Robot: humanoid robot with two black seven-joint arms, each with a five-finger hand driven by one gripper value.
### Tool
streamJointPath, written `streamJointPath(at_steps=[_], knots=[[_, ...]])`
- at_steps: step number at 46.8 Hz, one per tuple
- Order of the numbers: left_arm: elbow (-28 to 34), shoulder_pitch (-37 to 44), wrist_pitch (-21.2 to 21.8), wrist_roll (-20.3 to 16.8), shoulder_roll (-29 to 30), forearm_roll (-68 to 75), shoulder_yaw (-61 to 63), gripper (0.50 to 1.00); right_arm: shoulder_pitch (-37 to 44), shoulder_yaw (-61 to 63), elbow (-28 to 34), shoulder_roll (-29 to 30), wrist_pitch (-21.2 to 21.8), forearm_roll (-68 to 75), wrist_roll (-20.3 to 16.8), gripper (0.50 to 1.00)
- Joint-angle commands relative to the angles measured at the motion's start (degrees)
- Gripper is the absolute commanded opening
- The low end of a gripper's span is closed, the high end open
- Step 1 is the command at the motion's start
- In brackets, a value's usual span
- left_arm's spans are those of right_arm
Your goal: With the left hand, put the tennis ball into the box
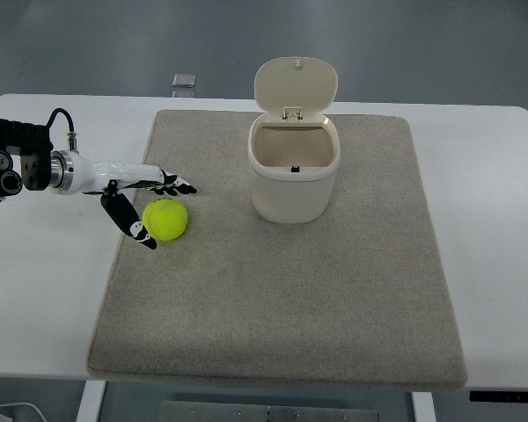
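The ball (165,219) is a fuzzy, bright yellow-green sphere lying on the coarse grey mat (282,299), left of the box (294,180). The left robot hand (141,198) is spread open around its left side, grasping nothing. The box is smooth cream plastic, rounded, lid upright, on the grey mat.

A flat white rectangular table (497,220) carries a large grey-beige fabric mat (334,299) lying directly on it, whose left edge passes just under the left hand (145,200) and extends away rightward.
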Motion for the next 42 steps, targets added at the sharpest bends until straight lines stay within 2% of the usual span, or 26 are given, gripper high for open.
streamJointPath(at_steps=[1,20,42], knots=[[0.4,0.0,0.1,0.0,-0.1,0.3,0.3,0.994,0.0,0.0,0.0,0.0,0.0,0.0,0.0,0.938],[1.4,0.0,0.6,0.0,-3.0,0.4,0.5,0.994,0.0,0.0,0.0,0.0,0.0,0.0,0.0,0.938],[2.2,0.2,1.5,0.0,-3.0,1.9,1.4,0.992,0.0,0.0,0.0,0.0,0.0,0.0,0.0,0.938]])
